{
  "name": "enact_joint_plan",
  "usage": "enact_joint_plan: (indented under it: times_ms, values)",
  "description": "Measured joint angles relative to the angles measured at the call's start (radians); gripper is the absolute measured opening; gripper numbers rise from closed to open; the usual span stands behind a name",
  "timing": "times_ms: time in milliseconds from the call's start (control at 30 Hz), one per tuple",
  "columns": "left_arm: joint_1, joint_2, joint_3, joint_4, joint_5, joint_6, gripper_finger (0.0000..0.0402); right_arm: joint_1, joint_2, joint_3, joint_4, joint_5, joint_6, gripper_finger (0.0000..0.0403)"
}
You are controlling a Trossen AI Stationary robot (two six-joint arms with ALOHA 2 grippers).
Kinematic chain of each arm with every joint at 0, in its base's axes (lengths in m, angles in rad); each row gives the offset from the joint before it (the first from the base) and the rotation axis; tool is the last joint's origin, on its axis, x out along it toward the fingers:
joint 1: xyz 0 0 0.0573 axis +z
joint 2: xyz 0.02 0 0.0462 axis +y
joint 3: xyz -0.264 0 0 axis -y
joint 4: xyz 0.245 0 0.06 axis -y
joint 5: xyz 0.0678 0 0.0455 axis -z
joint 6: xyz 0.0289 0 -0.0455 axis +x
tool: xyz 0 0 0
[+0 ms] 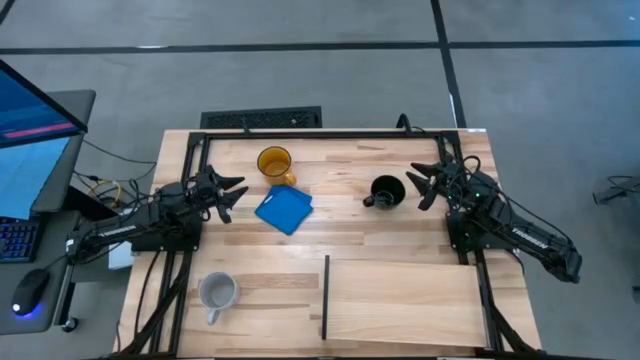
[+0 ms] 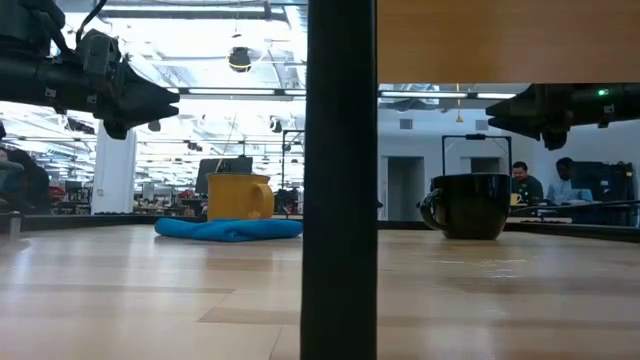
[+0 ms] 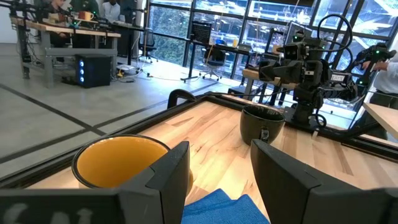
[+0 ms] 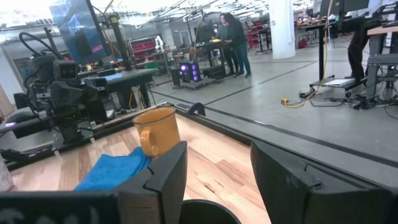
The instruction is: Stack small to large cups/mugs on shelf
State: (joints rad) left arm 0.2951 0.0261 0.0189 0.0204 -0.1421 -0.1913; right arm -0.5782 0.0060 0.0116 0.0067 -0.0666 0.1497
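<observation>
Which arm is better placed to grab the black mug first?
Right. The right gripper is open beside the black mug; the left gripper sits across the table by the blue cloth.

Cloth (image 1: 284, 210) between two mugs (image 1: 274, 163), third (image 1: 216, 292) apart.

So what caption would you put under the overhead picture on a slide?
Both open grippers, left and right, wait by the amber mug and black mug; grey mug apart, shelf unfilled.
</observation>
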Motion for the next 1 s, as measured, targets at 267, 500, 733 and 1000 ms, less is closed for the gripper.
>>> enact_joint_plan:
  times_ms: [267,500,733,1000]
  values:
    - [0.000,0.000,0.000,0.000,0.000,0.000,0.0162,0.002,0.000,0.000,0.000,0.000,0.146,0.0200]
    - [0.000,0.000,0.000,0.000,0.000,0.000,0.0162,0.002,0.000,0.000,0.001,-0.009,0.195,0.0200]
    - [0.000,0.000,0.000,0.000,0.000,0.000,0.0162,0.002,0.000,0.000,0.001,-0.009,0.269,0.0200]
    - [0.000,0.000,0.000,0.000,-0.001,0.011,0.0162,0.005,0.000,0.000,0.001,-0.011,0.291,0.0200]
